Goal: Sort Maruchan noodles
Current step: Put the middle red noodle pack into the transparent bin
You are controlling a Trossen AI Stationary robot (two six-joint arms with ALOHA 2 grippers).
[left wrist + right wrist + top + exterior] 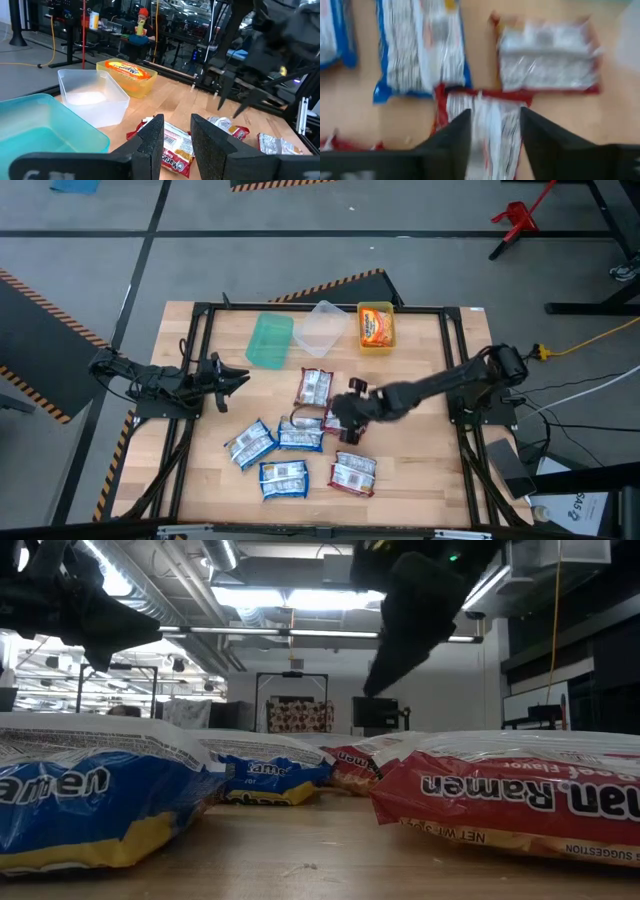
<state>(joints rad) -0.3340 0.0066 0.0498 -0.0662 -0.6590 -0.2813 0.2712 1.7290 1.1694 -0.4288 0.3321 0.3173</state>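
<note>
Several Maruchan noodle packets lie flat on the wooden table: blue ones (250,444), (300,436), (284,478) and red ones (314,387), (353,473). Another red packet (490,125) lies under my right gripper (495,140). That gripper hovers open above it, slanting down, with its fingers apart and clear of the packet (227,127). An orange packet (376,328) lies in the yellow bin. My left gripper (177,140) waits open at the table's left side (235,380), pointing level toward the packets.
Along the far edge stand a green bin (270,340), a clear bin (322,328) and a yellow bin (377,308). Black frame rails (455,380) run around the table. Bare wood (420,460) shows at the near right.
</note>
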